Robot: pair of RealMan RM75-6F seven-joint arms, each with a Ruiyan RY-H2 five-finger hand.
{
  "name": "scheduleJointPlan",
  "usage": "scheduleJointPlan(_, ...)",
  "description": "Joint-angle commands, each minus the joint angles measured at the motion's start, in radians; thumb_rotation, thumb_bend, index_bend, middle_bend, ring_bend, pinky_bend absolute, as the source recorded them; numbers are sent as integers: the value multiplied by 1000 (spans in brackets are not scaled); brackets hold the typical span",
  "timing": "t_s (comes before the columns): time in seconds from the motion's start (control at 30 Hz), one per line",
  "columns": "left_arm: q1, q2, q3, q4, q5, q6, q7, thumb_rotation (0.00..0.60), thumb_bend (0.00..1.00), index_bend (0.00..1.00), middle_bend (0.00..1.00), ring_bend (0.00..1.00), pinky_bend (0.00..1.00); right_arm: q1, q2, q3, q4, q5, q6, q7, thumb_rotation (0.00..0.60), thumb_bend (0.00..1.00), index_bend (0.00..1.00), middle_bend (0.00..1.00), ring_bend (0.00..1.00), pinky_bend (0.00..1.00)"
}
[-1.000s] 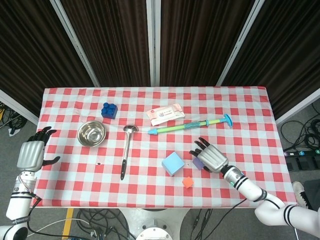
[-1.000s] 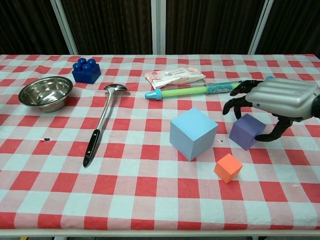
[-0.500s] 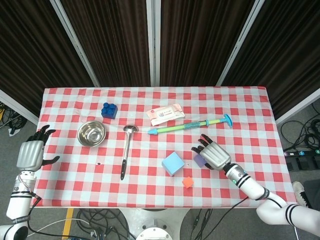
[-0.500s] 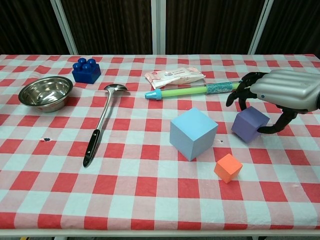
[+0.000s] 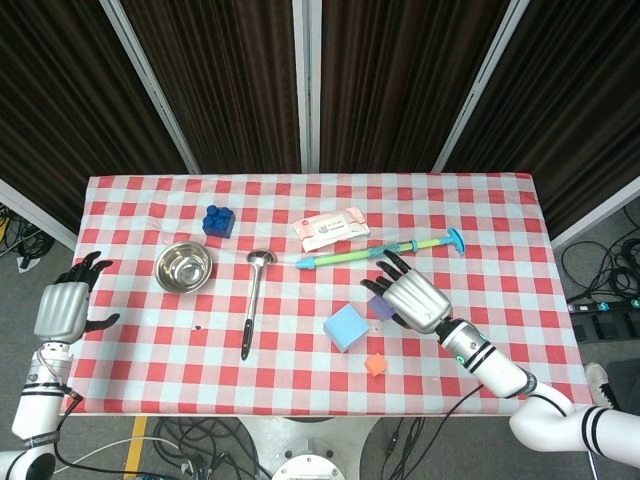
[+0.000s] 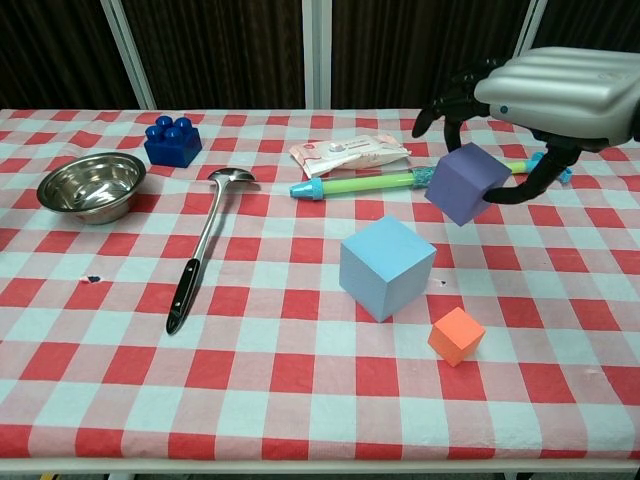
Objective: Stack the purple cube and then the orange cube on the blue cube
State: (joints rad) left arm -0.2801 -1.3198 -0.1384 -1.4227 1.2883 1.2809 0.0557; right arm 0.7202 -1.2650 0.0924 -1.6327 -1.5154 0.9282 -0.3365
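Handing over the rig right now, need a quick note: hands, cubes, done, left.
Right hand holds the purple cube lifted off the table, up and to the right of the blue cube.
Left hand is open, empty, off the table's left edge.
Blue cube sits on the cloth with nothing on it; orange cube sits apart, near its front right.
Done: purple cube picked up.
Left: set purple on blue, then stack orange on purple.
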Motion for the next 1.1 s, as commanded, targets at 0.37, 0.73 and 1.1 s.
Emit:
scheduleJointPlan(0.37,-2,6,2,5,-12,-13,17,600,52,256,204,217,304,82,6,54,-234,333,-65,-354,600,209,173,441,145,29)
scheduleJointPlan(0.73,-1,14,-4,8,-26,-26,-10,600,53,256,204,217,304,144,-55,41,-233,425,-55,-423,600,209,173,442,144,29)
scheduleJointPlan(1.1,-1,17,-6,12,-28,-32,-31,600,52,256,204,218,304,183,-56,9,-262,510,-33,-483,600,209,174,445,145,30)
